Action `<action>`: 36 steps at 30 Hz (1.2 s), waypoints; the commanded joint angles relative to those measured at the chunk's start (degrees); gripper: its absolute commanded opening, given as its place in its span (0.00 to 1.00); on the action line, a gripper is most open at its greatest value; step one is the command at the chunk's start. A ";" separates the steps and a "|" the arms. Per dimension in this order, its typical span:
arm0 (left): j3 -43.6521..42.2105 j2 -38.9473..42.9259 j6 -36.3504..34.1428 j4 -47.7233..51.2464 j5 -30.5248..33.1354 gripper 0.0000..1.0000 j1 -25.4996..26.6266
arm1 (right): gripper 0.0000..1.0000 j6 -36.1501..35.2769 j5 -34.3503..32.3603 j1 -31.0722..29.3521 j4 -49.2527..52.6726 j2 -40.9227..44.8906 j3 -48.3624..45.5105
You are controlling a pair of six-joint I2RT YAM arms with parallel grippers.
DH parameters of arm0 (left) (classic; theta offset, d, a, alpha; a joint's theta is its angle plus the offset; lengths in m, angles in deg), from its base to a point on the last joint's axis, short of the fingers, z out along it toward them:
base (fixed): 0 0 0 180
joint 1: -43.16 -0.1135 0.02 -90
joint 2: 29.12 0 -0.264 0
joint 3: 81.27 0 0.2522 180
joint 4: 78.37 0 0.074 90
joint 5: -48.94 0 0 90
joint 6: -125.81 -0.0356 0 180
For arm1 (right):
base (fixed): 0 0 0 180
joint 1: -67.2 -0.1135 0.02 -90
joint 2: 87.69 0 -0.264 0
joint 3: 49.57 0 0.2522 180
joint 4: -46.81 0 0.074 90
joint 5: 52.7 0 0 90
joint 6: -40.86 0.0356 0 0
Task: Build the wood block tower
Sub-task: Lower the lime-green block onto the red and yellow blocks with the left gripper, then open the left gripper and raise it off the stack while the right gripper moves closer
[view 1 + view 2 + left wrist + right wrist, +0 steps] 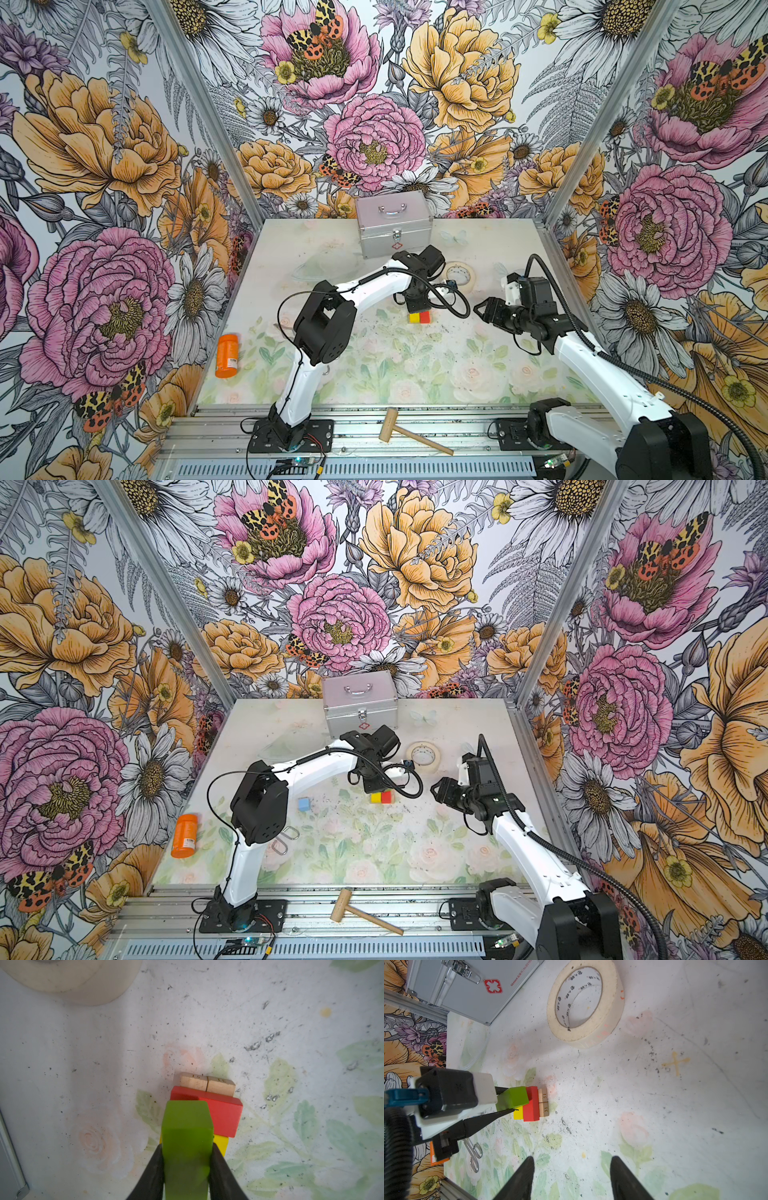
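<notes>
The green bar [187, 1132] runs lengthwise along the fingers of the left gripper [187, 1148], its free end pointing past their tips at the red bar [531, 1109] and yellow bar [518, 1114], which lie side by side across two tan bars [544, 1096] at mid-table; whether it touches them cannot be told. The left gripper is clamped on the green bar's long sides, and the right gripper [572, 1178] hangs right of the stack, jaws apart and empty. A tape roll [585, 1001] lies just behind, a light blue cube [304, 804] to the left.
</notes>
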 commanded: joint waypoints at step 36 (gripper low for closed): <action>3.40 3.31 3.20 -0.11 2.90 0.43 0.71 | 0.60 -0.13 0.24 0.38 -0.33 1.24 -0.71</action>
